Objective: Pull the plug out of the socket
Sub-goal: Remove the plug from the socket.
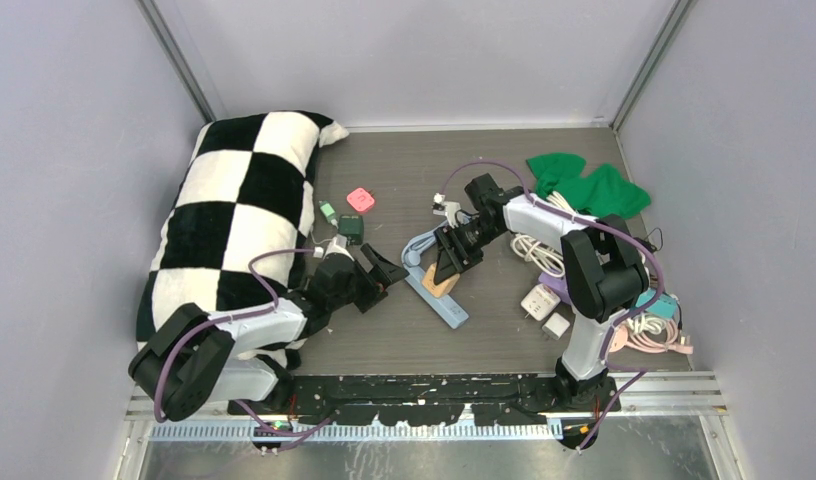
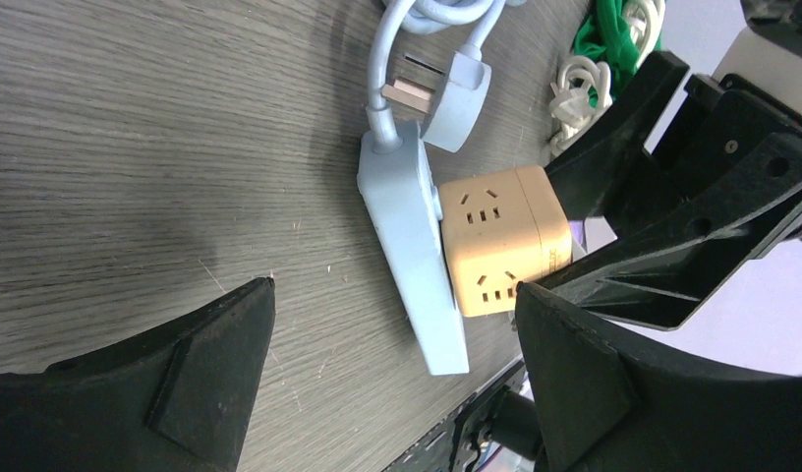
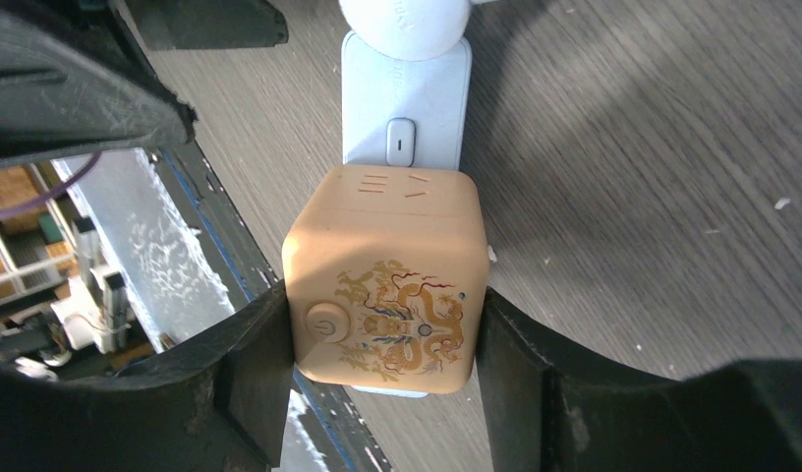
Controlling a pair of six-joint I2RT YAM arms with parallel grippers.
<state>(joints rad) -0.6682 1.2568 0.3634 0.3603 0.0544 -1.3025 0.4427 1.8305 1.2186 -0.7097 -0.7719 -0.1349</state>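
Note:
A tan cube plug [image 3: 387, 280] with a dragon print sits plugged into a pale blue socket strip [image 3: 405, 108] that lies flat on the wooden table. My right gripper [image 3: 385, 334] is shut on the plug, one black finger [image 3: 250, 364] pressed against each side of the cube. From above, the plug [image 1: 442, 283] and strip [image 1: 446, 308] lie mid-table under the right gripper [image 1: 446, 262]. My left gripper [image 1: 384, 280] stands open just left of the strip, empty. In the left wrist view the strip [image 2: 412, 246] and cube [image 2: 500, 241] lie beyond the spread left gripper [image 2: 394, 285].
A black-and-white checkered pillow [image 1: 239, 220] fills the left side. The strip's own pale blue plug and cord [image 2: 456, 88] lie at its far end. Green cloth [image 1: 584, 185], white cables [image 1: 539, 250], white chargers [image 1: 542, 305] and a pink cable [image 1: 654, 335] crowd the right. A pink item [image 1: 361, 198] lies behind.

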